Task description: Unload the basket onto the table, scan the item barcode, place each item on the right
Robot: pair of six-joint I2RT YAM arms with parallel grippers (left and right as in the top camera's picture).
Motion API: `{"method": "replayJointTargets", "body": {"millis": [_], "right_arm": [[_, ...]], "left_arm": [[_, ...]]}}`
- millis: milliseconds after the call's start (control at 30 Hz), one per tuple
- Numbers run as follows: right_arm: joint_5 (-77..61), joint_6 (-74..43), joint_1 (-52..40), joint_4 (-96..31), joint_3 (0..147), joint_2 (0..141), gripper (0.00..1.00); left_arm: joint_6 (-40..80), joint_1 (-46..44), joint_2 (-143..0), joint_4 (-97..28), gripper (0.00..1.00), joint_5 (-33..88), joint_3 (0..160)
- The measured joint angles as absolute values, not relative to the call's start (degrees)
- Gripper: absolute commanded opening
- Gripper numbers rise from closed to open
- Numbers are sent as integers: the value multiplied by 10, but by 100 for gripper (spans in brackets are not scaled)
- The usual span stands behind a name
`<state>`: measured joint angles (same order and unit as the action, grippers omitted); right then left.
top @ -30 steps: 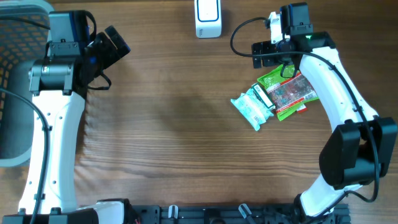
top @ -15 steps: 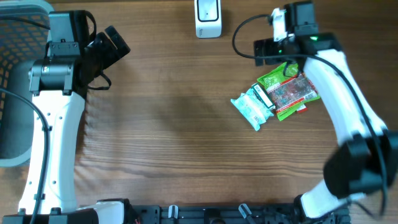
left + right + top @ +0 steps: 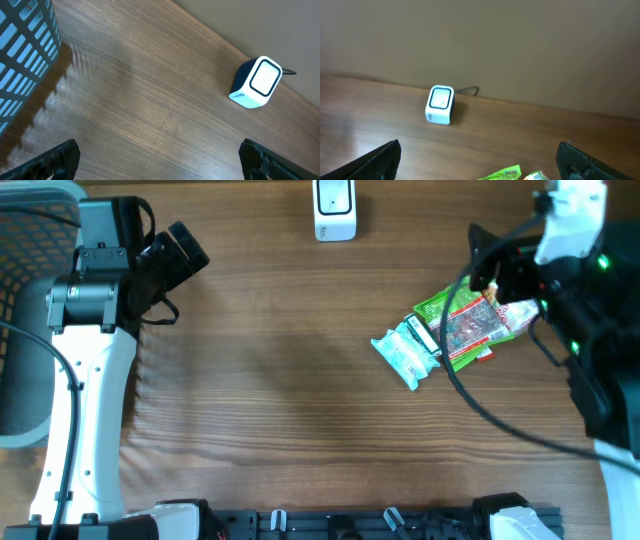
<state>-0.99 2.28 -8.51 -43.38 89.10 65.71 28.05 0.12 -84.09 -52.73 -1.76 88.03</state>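
Step in hand: withdrawing, open R gripper rising away from the pkts, nothing picked yet, so the scan itself hasn't begun.

Barcode scanner [image 3: 335, 210] = landmark. It's a white block at the far edge of the table [image 3: 280, 410], window facing roughly up.

Task items: a green snack pkt [image 3: 455, 320] lies flat on the wood, R of the scanner and nearer the robot. A pale mint pkt [image 3: 405, 358] sits on the scanner-ward side of it, touching it. Neither is near the scanner window.

R gripper [image 3: 481, 167]: fingers spread wide, nothing btw them. Its cam looks across at the scanner w/ the green pkt's top edge and a white-and-green pkt's edge peeking in at the frame bottom, so it's up above the pkts, not on them. In the overhead the R arm is blurred, R of the scanner.

L gripper [image 3: 160, 162]: also spread wide & empty, parked well L of the scanner beside the mesh basket [image 3: 20, 310].

Next move, my read: R arm is the closer one. It goes on drawing back from the pkts, toward the robot's R side. The pkts are flat, thin & touching, so any later pick should pinch an edge w/o dragging the neighbour. Then carry it over to the scanner & turn the barcode side to the window. Can't tell which face has the barcode, so a flip may be needed.
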Motion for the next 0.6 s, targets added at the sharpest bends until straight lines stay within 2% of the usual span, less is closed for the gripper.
{"method": "replayJointTargets", "body": {"millis": [267,600], "right_arm": [[-10,23,-85,-479,891,595,100],[-10,34,-85,-575,879,432,100]], "left_arm": [[281,1,-841,-527,100,-18,880],[281,1,-841,-527,100,-18,880]]}}
